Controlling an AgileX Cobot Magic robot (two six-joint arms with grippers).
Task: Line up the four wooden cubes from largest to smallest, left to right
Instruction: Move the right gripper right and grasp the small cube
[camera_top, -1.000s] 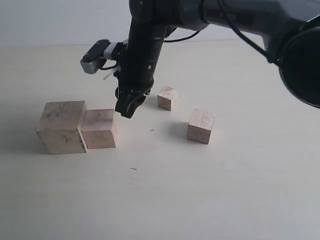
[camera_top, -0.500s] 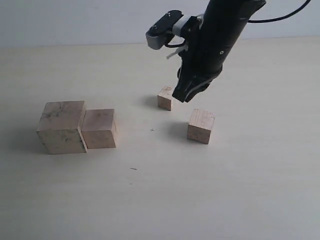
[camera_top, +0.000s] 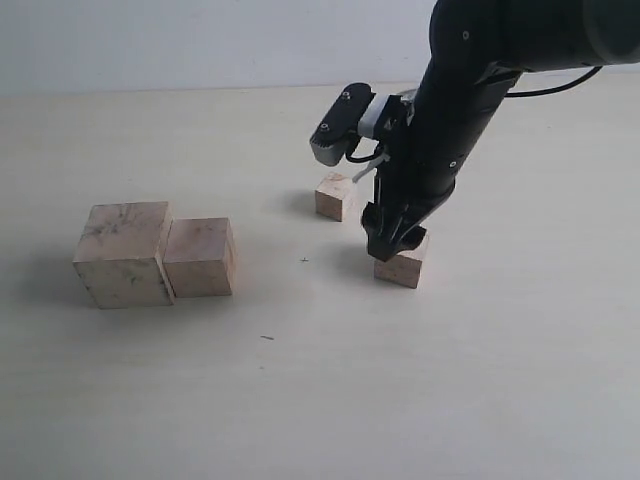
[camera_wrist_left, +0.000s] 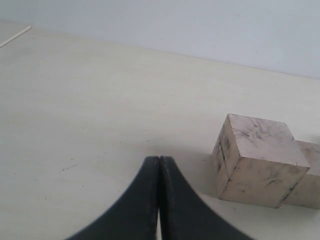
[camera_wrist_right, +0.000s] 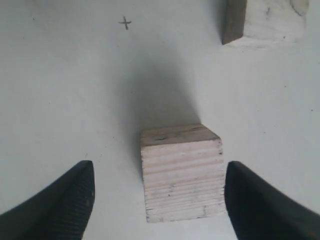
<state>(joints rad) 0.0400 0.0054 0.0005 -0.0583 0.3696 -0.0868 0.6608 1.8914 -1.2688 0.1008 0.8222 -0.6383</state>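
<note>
- Left fingers (camera_wrist_left: 145, 200) were clenched together, gripping nothing, well above the bench (camera_top: 300, 400) near the largest cube (camera_top: 122, 253). Parked clear, I'd guess.
- Largest cube sat far left with the second cube (camera_top: 200, 257) touching its right side. Looked like the row's first two slots were done.
- Smallest cube (camera_top: 335, 196) stood loose further back, right of centre, out of line.
- Third cube (camera_top: 402, 268) sat just right of it and nearer. Right fingers (camera_wrist_right: 60, 200) were spread wide either side of it, not touching, probably lined up to grab it for slot three.
</note>
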